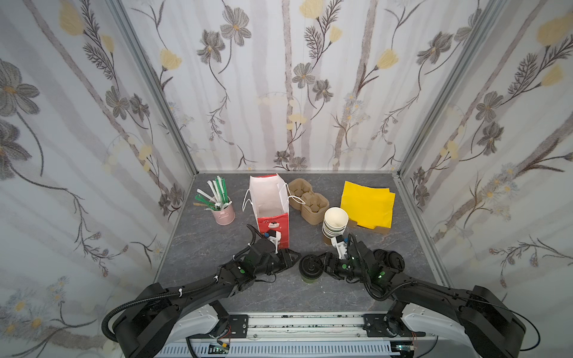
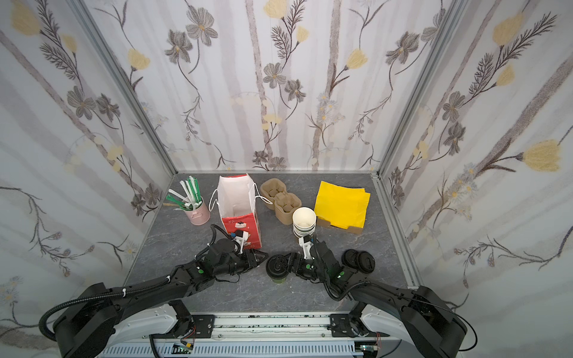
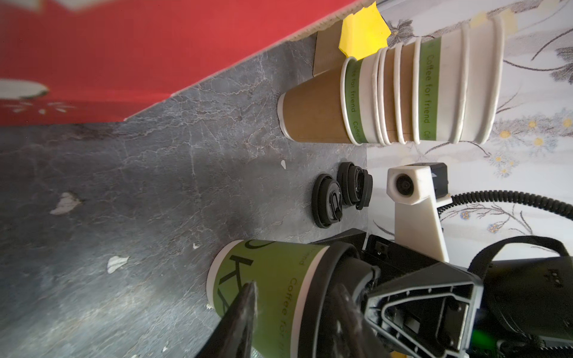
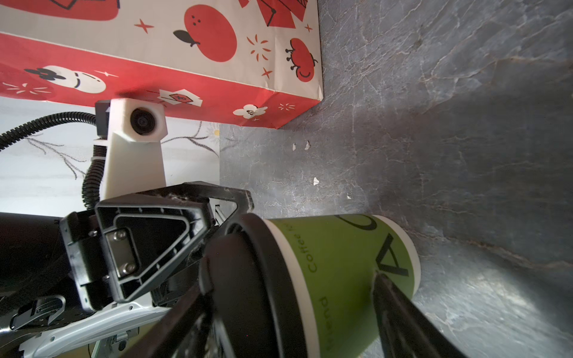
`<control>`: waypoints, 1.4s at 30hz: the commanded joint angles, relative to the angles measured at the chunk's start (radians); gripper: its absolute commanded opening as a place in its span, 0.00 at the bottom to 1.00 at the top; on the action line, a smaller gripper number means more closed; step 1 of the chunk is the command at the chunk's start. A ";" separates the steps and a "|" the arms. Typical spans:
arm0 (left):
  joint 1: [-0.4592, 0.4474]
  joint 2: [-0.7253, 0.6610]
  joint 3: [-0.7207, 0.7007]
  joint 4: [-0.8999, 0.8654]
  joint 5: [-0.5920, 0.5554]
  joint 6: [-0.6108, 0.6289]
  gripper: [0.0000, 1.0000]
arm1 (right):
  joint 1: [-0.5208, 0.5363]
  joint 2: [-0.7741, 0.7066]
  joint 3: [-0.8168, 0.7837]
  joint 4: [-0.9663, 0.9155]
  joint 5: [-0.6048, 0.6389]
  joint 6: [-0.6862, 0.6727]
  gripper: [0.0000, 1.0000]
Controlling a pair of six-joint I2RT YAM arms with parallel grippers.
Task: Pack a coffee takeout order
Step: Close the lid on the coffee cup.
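Right gripper sits at the cup's side with its jaws wide apart: one finger is up by the black lid, the other low on the wall of the green paper cup, and we see nothing pinched between them. Left gripper faces it with jaws parted more narrowly, its tips just beside the lid's rim and the cup wall.

The cup stands upright on the grey table, front and centre, just short of the red paper bag, which looks empty from above.

We judge the lid is on, so the job now is to confirm the seat and then take the cup. Our advice:
- Press the rim evenly while one arm steadies the cup.
- Grip the body below the rim, gently — paper walls buckle.
- Lift straight, keep it level, and clear the bag's floppy mouth.

Yellow napkins and green straws wait at the back — unpacked.
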 commanded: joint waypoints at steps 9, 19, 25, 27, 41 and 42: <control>-0.001 0.058 -0.007 0.073 0.057 0.011 0.40 | 0.002 0.002 0.009 -0.085 0.014 -0.018 0.78; 0.001 -0.001 -0.022 0.084 0.032 -0.003 0.50 | 0.005 0.004 0.016 -0.096 0.011 -0.021 0.78; 0.000 0.019 -0.026 0.085 0.104 0.018 0.50 | 0.006 0.010 0.022 -0.097 0.008 -0.028 0.78; -0.001 0.033 -0.031 0.085 0.129 0.023 0.48 | 0.005 0.013 0.025 -0.098 0.007 -0.029 0.78; -0.002 0.089 -0.074 0.083 0.150 0.017 0.32 | 0.008 0.016 0.031 -0.120 0.014 -0.035 0.79; -0.004 0.094 -0.080 0.080 0.145 0.019 0.29 | 0.008 0.017 0.031 -0.122 0.015 -0.035 0.79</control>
